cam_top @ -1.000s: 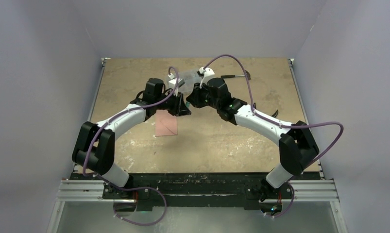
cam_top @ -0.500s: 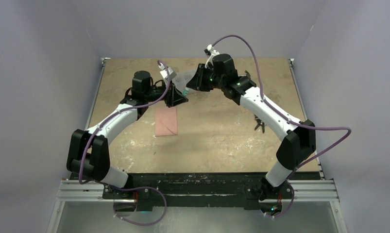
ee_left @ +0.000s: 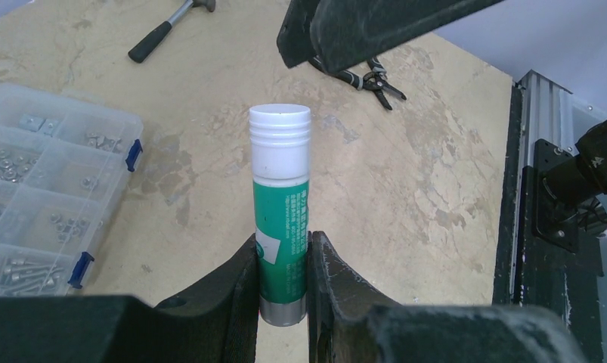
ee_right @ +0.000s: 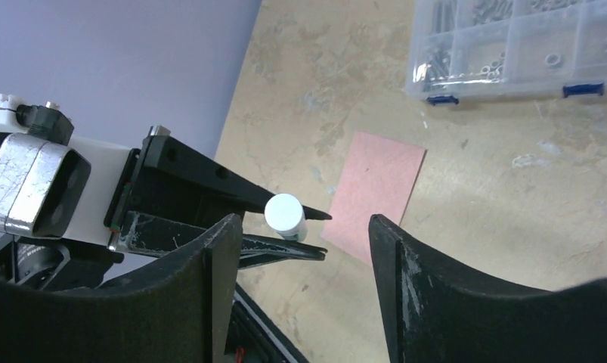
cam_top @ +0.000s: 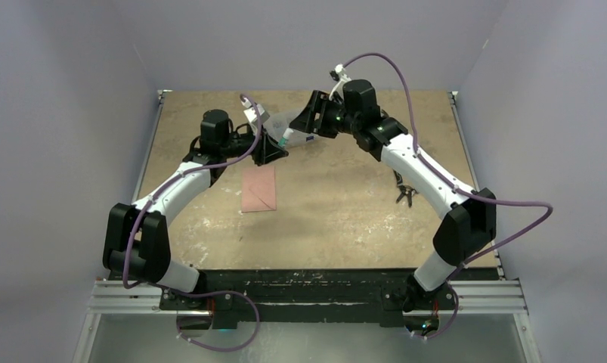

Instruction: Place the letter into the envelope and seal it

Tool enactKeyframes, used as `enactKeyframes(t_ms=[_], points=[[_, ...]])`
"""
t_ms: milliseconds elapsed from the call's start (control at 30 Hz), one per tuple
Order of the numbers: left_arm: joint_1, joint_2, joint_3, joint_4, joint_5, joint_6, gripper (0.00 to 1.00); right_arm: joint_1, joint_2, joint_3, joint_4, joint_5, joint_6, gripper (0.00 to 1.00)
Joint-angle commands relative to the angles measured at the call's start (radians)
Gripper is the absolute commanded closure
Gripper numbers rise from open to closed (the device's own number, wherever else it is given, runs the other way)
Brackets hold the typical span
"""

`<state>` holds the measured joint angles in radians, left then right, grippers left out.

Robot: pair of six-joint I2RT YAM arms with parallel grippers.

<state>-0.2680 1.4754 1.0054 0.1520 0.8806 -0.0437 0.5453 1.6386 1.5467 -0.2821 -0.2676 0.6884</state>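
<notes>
My left gripper clamps the glue stick low on its barrel; my right gripper gapes wide before its white cap. The envelope lies flat, left of the table's middle: light, limp paper, best pinched at an edge

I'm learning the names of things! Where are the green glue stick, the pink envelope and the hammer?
green-and-white plastic glue stick [ee_left: 280, 219]: left wrist view, its green label.
salmon-pink paper envelope [ee_right: 374, 195]: right wrist view, its flat middle.
black-handled metal hammer [ee_left: 156, 36]: left wrist view, its handle.
</notes>
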Motion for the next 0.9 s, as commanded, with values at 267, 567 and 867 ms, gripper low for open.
enactKeyframes(t_ms=[267,567,867], points=[[0.004,-0.010,-0.007,0.093,0.060,0.010,1.00,0.007,0.045,0.079,-0.036,-0.263,-0.109,0.72],[0.002,-0.009,0.031,0.079,0.088,0.121,1.00,0.006,0.037,0.159,-0.219,-0.234,-0.248,0.74],[-0.011,-0.039,0.045,-0.081,0.068,0.316,1.00,0.004,0.057,0.331,-0.337,-0.160,-0.284,0.32]])
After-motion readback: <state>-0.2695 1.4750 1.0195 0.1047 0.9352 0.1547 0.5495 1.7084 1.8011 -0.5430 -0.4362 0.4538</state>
